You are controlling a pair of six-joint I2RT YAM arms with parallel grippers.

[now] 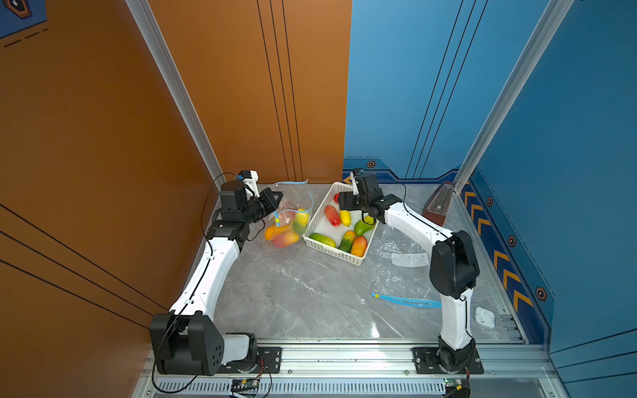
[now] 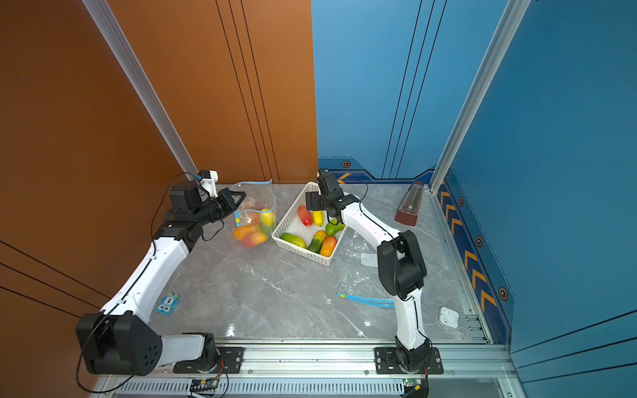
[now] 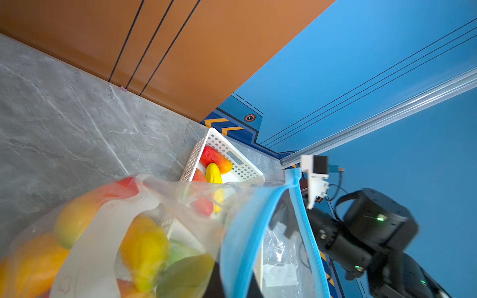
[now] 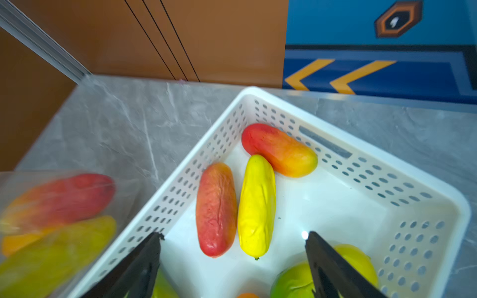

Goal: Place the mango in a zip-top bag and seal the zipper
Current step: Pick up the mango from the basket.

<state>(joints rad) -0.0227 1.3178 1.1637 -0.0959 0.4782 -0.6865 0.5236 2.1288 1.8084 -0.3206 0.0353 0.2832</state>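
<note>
Mangoes, several, inside the zip-top bag in both top views. Left gripper pinched together on the bag's raised rim, mouth gaping. Right gripper over the white basket just beside the bag, more fruit lying in it.

Left wrist: blue zipper unsealed, bagged fruit blurred up close.

Right wrist: jaws spread wide, holding nothing, above a red mango and a yellow mango side by side on the basket floor.
</note>
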